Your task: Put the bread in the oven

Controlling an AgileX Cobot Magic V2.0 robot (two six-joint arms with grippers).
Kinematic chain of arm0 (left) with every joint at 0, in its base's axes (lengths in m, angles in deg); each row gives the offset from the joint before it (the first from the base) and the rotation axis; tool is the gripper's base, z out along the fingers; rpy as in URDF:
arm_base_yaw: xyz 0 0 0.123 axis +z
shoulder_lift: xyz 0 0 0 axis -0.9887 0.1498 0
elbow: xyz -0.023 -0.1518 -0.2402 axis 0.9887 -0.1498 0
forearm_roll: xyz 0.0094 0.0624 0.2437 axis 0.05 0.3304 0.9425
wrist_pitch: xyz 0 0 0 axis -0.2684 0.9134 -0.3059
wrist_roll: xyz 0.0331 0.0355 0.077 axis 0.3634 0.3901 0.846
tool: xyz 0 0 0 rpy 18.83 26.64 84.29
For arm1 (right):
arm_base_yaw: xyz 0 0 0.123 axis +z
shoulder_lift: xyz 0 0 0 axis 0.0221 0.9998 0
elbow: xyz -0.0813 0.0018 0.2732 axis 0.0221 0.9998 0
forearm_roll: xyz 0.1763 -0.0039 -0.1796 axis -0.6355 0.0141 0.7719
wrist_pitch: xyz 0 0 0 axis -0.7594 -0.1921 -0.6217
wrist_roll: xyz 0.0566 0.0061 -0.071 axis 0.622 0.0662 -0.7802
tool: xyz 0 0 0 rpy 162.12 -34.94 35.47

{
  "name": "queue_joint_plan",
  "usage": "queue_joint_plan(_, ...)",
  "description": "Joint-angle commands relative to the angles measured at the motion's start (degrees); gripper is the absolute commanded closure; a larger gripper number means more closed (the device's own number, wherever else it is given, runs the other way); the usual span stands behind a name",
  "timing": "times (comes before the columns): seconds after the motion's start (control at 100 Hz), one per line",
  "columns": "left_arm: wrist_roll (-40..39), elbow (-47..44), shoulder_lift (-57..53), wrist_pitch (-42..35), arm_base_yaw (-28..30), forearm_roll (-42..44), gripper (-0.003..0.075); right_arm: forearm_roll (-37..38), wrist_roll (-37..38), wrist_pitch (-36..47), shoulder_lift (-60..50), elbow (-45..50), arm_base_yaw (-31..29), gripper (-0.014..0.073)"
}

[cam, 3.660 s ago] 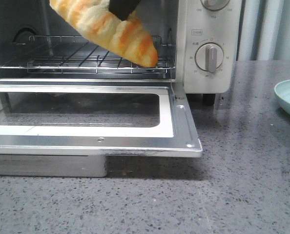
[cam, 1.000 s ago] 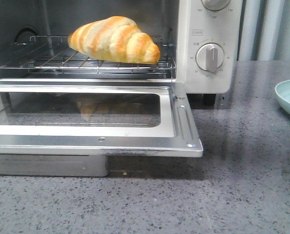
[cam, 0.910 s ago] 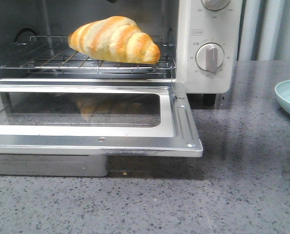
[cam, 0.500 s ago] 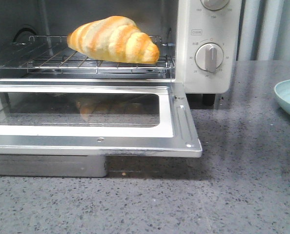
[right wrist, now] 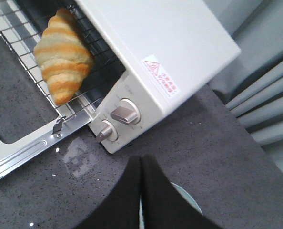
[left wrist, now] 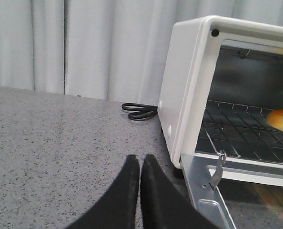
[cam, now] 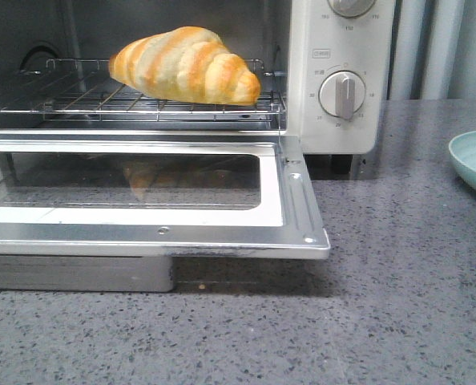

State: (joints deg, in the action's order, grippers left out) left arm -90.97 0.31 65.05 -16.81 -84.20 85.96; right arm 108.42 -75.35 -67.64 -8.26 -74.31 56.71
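On the wire rack inside the oven, the bread lay on its own, tilted slightly, its tapered right end near the rack's front right corner. Seconds earlier a dark gripper had held it above the rack; now nothing touched it, and over the last second it had not shifted. By that reading, the placing was done, and only shutting the door could remain, if wanted.

The drop-down door hung open and flat towards the viewer, its glass faintly reflecting the bread. Two round dials sat on the oven's right panel.

The right gripper was well clear, up and to the right of the oven, its fingers pressed together and holding nothing. The left gripper hovered low over the tabletop left of the oven, jaws likewise closed and empty.

A pale blue plate sat at the right edge, and a black cord lay coiled behind the oven.
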Motion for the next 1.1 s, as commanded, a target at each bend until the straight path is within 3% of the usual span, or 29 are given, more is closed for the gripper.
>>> queue_joint_plan(0.0, -0.2, 1.5, 0.4, -5.6, 0.2, 0.1, 0.0741, 3.8, 2.2, 0.8, -4.1, -1.6, 0.1, 0.0669)
queue_joint_plan(0.37, -0.2, 1.5, 0.4, -5.6, 0.2, -0.2, 0.0741, 5.2, 3.6, -0.4, -14.5, -1.6, 0.1, 0.0669)
queue_joint_plan(1.09, -0.2, 1.5, 0.4, -5.6, 0.2, -0.2, 0.0741, 4.5, 3.8, -1.3, -15.2, -1.5, 0.1, 0.067)
